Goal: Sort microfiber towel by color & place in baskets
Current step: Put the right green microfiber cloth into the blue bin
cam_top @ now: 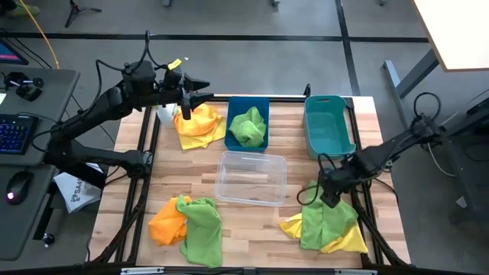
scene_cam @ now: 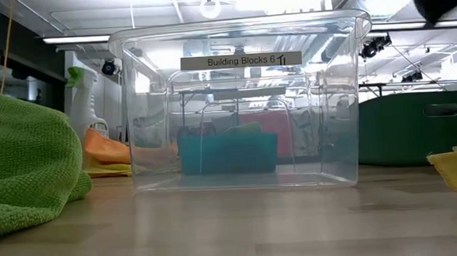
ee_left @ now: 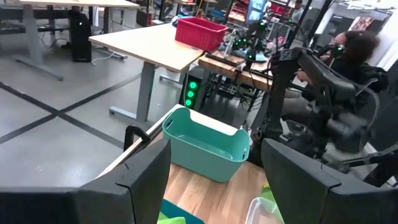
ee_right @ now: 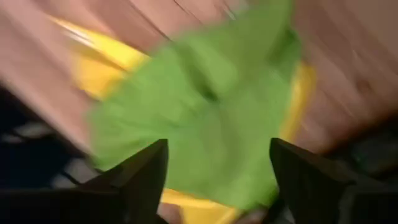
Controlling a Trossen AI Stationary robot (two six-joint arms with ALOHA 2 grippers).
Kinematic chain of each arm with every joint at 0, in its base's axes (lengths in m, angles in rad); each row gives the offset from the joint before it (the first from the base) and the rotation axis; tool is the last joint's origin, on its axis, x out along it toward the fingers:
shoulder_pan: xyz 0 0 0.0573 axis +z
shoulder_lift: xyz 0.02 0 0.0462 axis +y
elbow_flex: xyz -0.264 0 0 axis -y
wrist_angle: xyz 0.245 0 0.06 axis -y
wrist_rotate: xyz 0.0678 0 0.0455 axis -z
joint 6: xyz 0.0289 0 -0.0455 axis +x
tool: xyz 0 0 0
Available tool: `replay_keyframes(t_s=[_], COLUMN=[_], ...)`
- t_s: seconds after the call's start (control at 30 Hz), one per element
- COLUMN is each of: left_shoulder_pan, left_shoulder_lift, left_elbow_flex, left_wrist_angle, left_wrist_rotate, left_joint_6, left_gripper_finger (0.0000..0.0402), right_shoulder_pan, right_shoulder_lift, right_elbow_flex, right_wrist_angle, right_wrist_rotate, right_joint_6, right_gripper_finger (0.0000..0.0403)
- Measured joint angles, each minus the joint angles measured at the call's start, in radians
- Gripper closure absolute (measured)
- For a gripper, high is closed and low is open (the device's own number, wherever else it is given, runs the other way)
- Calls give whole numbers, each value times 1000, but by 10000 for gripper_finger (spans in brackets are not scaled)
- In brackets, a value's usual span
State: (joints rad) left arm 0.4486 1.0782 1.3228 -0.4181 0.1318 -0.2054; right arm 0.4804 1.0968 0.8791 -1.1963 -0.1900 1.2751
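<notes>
High view: my right gripper hangs spread and empty above a lime green cloth on yellow cloth; my left gripper hangs over yellow-orange cloths beside the dark blue bin holding green cloth. Low view: clear plastic bin centre. Left wrist: fingers apart, teal bin ahead. Right wrist: fingers apart over green cloth.

A robotics lab: workbenches, a keyboard desk, tape-marked concrete floor, ceiling strip lights.
</notes>
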Motion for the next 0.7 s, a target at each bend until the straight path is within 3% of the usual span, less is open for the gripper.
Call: replay_keyframes(t_s=[0.1,0.23,0.5,0.6,0.7], left_shoulder_pan=[4,4,3,3,3], left_shoulder_lift=[0,0,0,0,0], left_elbow_flex=[0,0,0,0,0], left_wrist_angle=[-11,-12,-12,-11,4], left_wrist_rotate=[0,0,0,0,0], left_joint_6=[0,-2,-27,-39,-55], left_gripper_finger=[163,163,163,163,163], right_shoulder_pan=[20,51,72,72,72], right_shoulder_lift=[25,27,31,29,29], right_elbow_flex=[-84,-197,-304,-288,-199], right_wrist_angle=[8,149,349,343,270], right_wrist_rotate=[-47,-110,-115,-124,-133], right_joint_6=[79,153,216,193,121], right_gripper_finger=[97,94,97,138,248])
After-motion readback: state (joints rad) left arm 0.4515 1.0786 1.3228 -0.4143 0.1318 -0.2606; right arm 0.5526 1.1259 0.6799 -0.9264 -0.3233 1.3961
